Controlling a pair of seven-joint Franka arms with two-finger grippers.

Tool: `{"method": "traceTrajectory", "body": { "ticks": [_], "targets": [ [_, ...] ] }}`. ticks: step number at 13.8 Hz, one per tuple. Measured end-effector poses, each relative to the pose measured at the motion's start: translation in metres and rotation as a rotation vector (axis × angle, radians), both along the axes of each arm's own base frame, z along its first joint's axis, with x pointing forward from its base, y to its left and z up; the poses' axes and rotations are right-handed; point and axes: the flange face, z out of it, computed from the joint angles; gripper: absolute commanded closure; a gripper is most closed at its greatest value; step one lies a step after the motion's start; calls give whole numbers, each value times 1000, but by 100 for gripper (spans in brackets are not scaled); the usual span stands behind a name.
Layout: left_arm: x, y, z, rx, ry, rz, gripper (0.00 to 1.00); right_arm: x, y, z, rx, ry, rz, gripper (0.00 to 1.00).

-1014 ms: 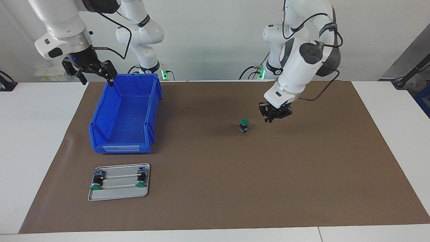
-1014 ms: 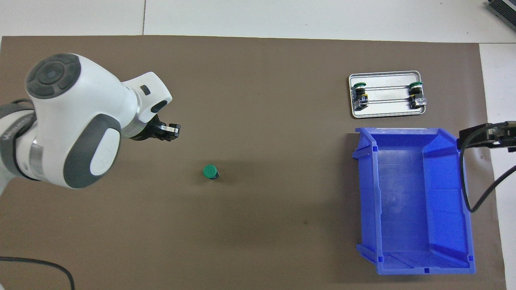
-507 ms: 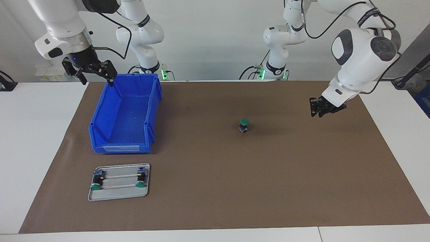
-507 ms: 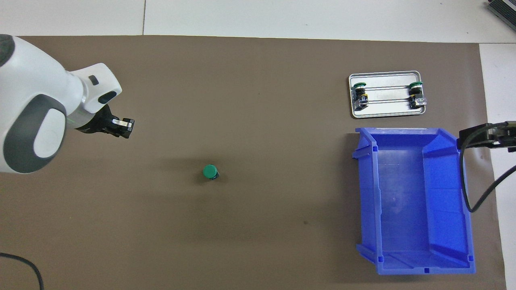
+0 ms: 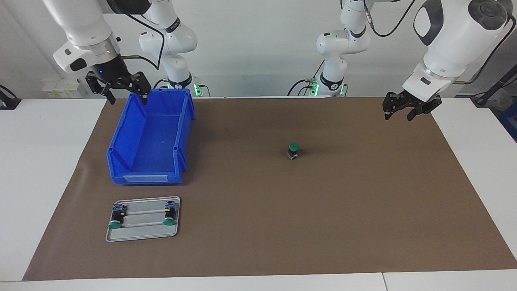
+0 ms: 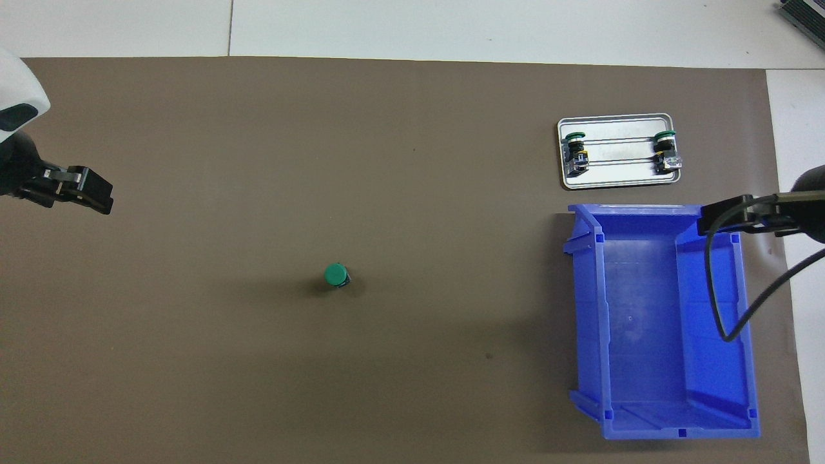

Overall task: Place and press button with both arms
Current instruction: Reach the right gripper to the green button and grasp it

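Seeing the button [image 5: 293, 150] placed upright; my left claw [image 5: 410, 110] and right claw [image 5: 120, 85] hang wide and empty, pressing comes next.

a green-capped button [image 6: 335, 275] stands upright and alone on the brown mat [image 6: 412, 361] that covers my table, near its middle. my left gripper [image 6: 80, 190] hangs over the mat's edge at the left arm's end, well apart from the button, its black tip pointing inward. at the right arm's end, my right gripper [image 6: 735, 218] reaches in over the rim of an empty blue bin [image 6: 657, 322], a black cable [image 6: 728, 322] looping down beneath it. just beside the bin, farther from me, a silver tray [image 6: 617, 182] holds two more buttons [image 6: 575, 153], each lying on its side at one end of the tray.
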Motion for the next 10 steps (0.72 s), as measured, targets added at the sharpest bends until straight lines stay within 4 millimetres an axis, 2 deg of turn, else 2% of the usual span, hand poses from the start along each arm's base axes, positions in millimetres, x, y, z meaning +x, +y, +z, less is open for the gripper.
{"method": "traceTrajectory", "body": {
  "ticks": [3,5,7,9,10],
  "targets": [
    [1,1,2,1,-9,7,0,9,87,-17,-2,-20,-22,0],
    [1,3,4,2,-23,27,0,13,146,-40,-2,-28,-94,0],
    [3,3,6,4,-39,74,0,15,217,-77,4,-47,-166,0],
    [5,1,5,6,-57,117,0,11,286,-125,12,-61,-266,0],
    [5,0,3,6,-61,128,0,9,313,-149,17,-68,-325,0]
  ]
}}
